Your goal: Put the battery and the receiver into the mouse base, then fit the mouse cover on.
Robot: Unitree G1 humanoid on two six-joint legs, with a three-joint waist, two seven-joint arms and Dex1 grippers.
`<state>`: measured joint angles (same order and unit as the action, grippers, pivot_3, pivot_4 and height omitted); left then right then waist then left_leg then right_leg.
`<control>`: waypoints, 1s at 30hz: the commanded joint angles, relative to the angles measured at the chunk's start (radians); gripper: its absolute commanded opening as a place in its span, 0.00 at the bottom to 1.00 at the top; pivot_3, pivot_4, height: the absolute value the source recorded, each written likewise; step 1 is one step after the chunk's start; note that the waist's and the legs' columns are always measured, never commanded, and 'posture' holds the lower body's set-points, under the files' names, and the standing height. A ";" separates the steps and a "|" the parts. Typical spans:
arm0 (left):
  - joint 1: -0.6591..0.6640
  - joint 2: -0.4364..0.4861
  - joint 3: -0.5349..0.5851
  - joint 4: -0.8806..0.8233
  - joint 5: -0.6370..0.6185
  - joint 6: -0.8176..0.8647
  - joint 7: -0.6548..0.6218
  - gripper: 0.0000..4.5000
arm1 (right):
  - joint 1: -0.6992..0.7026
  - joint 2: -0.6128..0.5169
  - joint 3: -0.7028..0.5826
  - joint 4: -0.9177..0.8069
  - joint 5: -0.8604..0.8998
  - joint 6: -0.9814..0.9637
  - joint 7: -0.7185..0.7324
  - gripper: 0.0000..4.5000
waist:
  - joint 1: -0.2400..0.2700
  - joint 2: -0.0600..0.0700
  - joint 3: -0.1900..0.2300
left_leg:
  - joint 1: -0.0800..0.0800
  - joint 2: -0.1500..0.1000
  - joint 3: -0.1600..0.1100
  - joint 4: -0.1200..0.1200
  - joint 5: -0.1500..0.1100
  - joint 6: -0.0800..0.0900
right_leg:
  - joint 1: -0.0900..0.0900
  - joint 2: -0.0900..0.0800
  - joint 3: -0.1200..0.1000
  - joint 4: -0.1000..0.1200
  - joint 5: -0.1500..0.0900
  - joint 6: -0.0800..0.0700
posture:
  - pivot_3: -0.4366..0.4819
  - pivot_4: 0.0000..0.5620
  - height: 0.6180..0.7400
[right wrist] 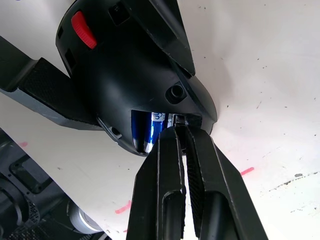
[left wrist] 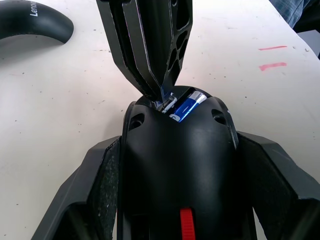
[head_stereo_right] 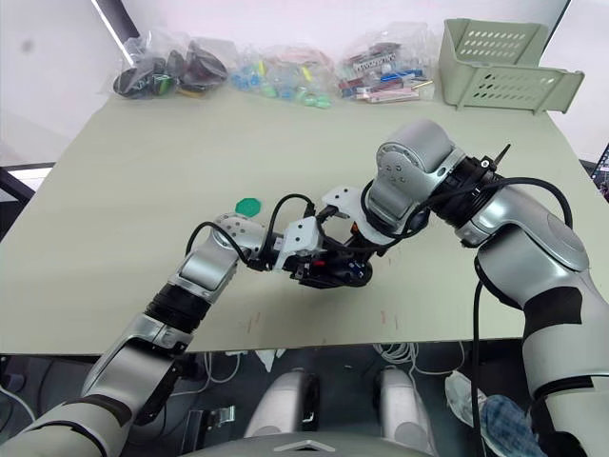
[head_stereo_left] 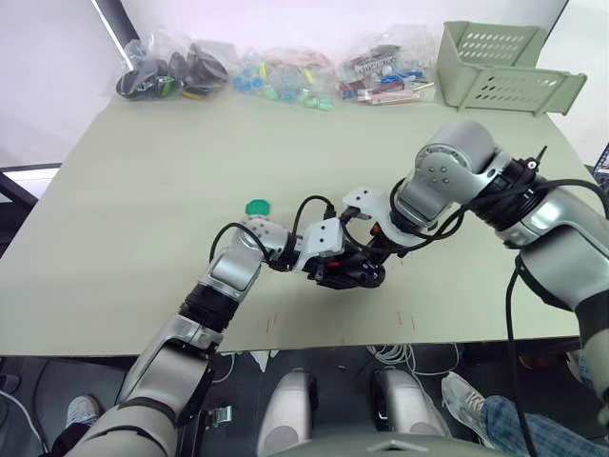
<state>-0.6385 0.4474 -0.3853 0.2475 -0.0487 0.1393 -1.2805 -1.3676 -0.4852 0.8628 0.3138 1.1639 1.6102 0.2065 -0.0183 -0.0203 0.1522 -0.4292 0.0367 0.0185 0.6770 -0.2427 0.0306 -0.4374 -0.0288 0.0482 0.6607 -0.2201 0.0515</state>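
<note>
My left gripper (head_stereo_left: 330,259) is shut on the mouse base (left wrist: 180,165), a black oval body with a red slider, and holds it over the table near the front edge. The blue battery (left wrist: 186,107) lies in the open slot at the base's end. My right gripper (right wrist: 181,131) comes in from the right with its fingers closed. Its tips sit in that slot right beside the battery (right wrist: 152,131), pinching a small silvery piece that looks like the receiver (left wrist: 167,100). The mouse cover (left wrist: 30,22), a glossy black shell with a pale logo, lies on the table beyond the base.
A round green disc (head_stereo_left: 257,207) lies on the table just behind my left wrist. Clear bags of parts (head_stereo_left: 285,71) line the far edge, and a pale green basket (head_stereo_left: 504,67) stands at the back right. A person's shoe and leg (head_stereo_left: 495,409) show below the front edge.
</note>
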 commanded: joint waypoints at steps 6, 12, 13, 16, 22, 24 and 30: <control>0.001 -0.025 -0.020 -0.025 0.009 -0.015 0.003 0.65 | 0.067 0.008 0.014 -0.041 -0.014 0.004 0.002 0.12 | 0.000 0.000 -0.003 | 0.003 0.000 -0.001 0.000 0.000 0.000 | 0.003 0.000 -0.001 -0.001 0.000 0.000 | 0.48 0.27 1.00; -0.001 -0.025 -0.017 -0.019 0.010 -0.015 0.001 0.65 | 0.014 -0.113 -0.044 -0.071 0.049 0.004 0.024 0.58 | 0.005 0.000 -0.003 | 0.001 0.000 -0.002 0.000 0.000 0.000 | 0.003 -0.001 -0.002 -0.003 0.000 0.000 | 0.48 0.27 1.00; -0.001 -0.025 -0.017 -0.017 0.010 -0.016 0.000 0.65 | 0.005 -0.143 -0.059 -0.076 0.083 0.004 0.022 0.62 | 0.006 0.000 -0.002 | 0.000 0.000 -0.002 0.000 0.000 0.000 | 0.003 -0.001 -0.002 -0.003 0.000 0.000 | 0.48 0.27 1.00; -0.003 -0.025 -0.015 -0.014 0.012 -0.018 0.000 0.65 | 0.032 -0.235 -0.100 -0.170 0.145 0.004 -0.007 0.62 | 0.007 0.002 -0.001 | -0.003 0.000 -0.002 0.000 0.000 0.000 | 0.001 -0.004 -0.003 -0.004 0.000 0.001 | 0.48 0.27 1.00; -0.013 -0.024 -0.012 0.005 0.012 -0.030 -0.003 0.65 | 0.192 -0.351 -0.275 -0.400 0.151 0.004 -0.096 0.62 | 0.007 0.002 0.000 | -0.004 -0.001 -0.003 -0.003 0.000 0.000 | -0.001 -0.004 -0.003 -0.004 0.000 0.001 | 0.48 0.27 1.00; -0.016 -0.025 -0.012 0.008 0.013 -0.032 -0.001 0.65 | 0.316 -0.382 -0.409 -0.525 0.148 -0.016 -0.102 0.62 | 0.005 0.003 0.000 | -0.004 -0.001 -0.003 -0.003 0.000 0.000 | -0.001 -0.004 -0.003 -0.003 0.000 0.001 | 0.48 0.27 1.00; -0.019 -0.021 -0.009 0.014 0.011 -0.030 0.000 0.65 | 0.751 -0.443 -0.628 -0.845 -0.112 -0.439 0.039 0.62 | 0.006 0.002 0.000 | -0.003 -0.001 -0.003 -0.003 0.000 0.000 | 0.001 -0.003 -0.003 -0.005 0.000 0.001 | 0.48 0.27 1.00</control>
<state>-0.6559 0.4266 -0.3951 0.2677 -0.0393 0.1178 -1.2838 -0.6708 -0.8859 0.2788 -0.4564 1.1812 1.3135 0.1968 -0.0123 -0.0185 0.1522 -0.4323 0.0349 0.0153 0.6746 -0.2428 0.0307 -0.4364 -0.0309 0.0454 0.6555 -0.2206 0.0527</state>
